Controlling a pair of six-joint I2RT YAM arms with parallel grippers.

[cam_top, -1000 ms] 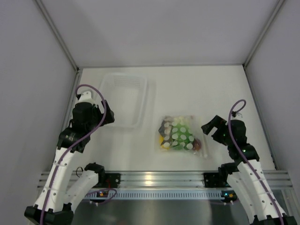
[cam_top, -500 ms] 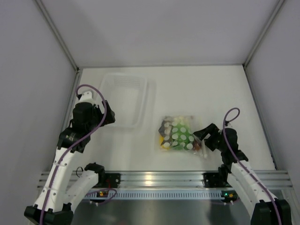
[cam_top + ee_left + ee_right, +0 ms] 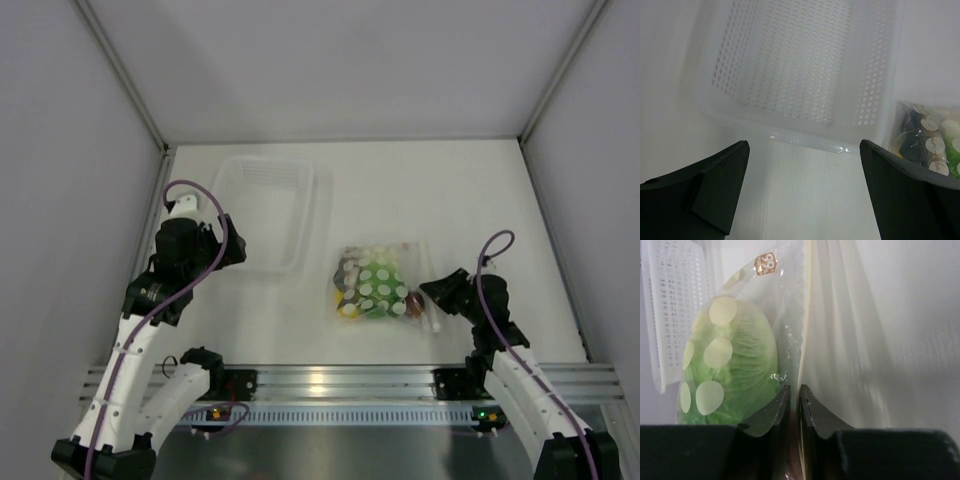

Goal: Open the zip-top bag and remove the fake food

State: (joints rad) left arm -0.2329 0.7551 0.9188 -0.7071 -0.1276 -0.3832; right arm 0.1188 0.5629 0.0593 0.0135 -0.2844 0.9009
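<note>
The zip-top bag (image 3: 378,282), clear with white dots, lies at the table's middle. Inside it is the fake food: a green lettuce leaf (image 3: 380,290), a dark red piece (image 3: 401,306) and a yellow piece (image 3: 349,309). My right gripper (image 3: 428,298) is at the bag's right edge. In the right wrist view it (image 3: 794,390) is shut on the plastic edge of the bag (image 3: 790,315), with the lettuce (image 3: 735,365) just left of its fingers. My left gripper (image 3: 232,250) hangs open by the tray's near edge, and in its own view it (image 3: 802,195) holds nothing.
A rigid clear perforated tray (image 3: 262,210) stands left of the bag, and it fills the left wrist view (image 3: 800,65) with the bag's corner (image 3: 930,145) beside it. White walls close in the table at the back and sides.
My right gripper moved left and down to the bag's right edge and shut on it. The bag's right edge has lifted and shifted a little. The left arm has not moved.
</note>
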